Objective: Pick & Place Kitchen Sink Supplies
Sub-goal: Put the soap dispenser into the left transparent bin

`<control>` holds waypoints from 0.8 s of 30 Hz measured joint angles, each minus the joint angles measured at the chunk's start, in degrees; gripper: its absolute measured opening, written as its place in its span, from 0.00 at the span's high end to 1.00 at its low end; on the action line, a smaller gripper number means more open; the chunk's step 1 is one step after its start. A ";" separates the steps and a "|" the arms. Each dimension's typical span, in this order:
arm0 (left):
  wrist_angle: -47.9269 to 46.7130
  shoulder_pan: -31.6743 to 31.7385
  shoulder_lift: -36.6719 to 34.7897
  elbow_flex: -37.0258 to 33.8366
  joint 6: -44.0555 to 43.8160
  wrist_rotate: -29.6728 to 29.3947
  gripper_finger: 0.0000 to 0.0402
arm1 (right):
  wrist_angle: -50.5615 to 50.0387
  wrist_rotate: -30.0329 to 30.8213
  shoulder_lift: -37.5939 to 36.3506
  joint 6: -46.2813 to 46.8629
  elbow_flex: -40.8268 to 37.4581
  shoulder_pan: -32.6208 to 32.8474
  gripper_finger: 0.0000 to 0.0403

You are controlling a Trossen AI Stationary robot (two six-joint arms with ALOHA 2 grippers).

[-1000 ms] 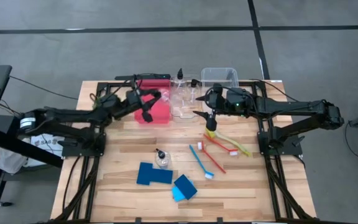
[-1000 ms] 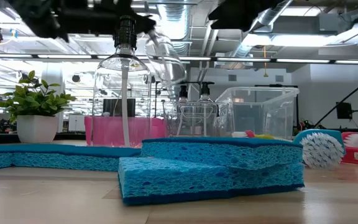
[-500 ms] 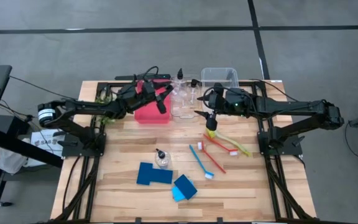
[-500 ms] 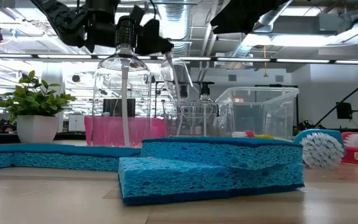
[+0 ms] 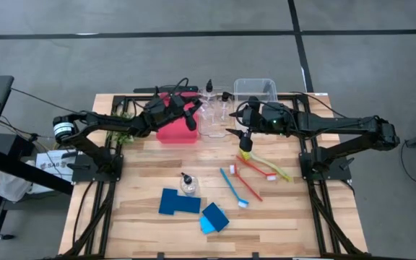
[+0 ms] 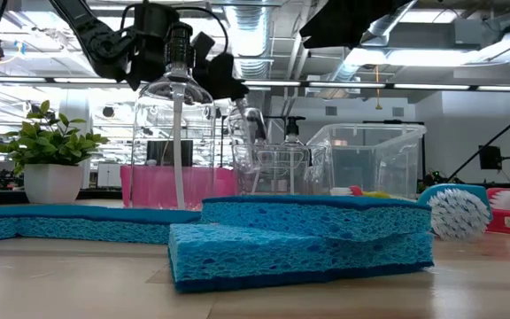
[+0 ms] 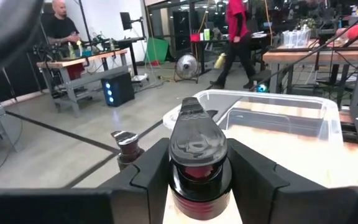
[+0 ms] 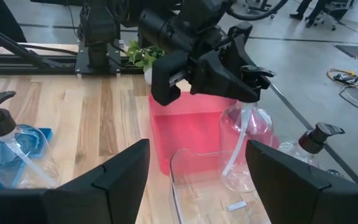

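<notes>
Bottle [image 8: 248, 146] pump top gripped between left pincer [image 8: 229, 65] fingers.

We see a clear, glossy plastic bottle [image 8: 244, 146] clamped at its smooth black pump top between the matt black fingers of the left claw [image 8: 219, 65]. Just under that claw stands the translucent red bin [image 8: 191, 134], its plastic smooth. Beside it the clear bin [image 7: 272, 118] shines. The blue sponges [image 6: 299, 235] look porous and rough; the table [image 5: 150, 180] is pale, smooth planked wood.
</notes>
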 joint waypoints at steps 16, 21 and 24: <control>0.00 -0.33 0.00 0.00 0.01 0.04 0.59 | -0.17 -0.01 0.05 0.00 0.00 0.00 0.35; 0.01 -0.33 0.00 0.00 0.01 0.04 0.59 | -0.17 -0.01 0.13 -0.02 0.00 0.00 0.35; 0.02 -0.33 0.00 0.00 0.01 0.04 0.60 | -0.20 -0.01 0.13 -0.02 0.00 0.00 0.35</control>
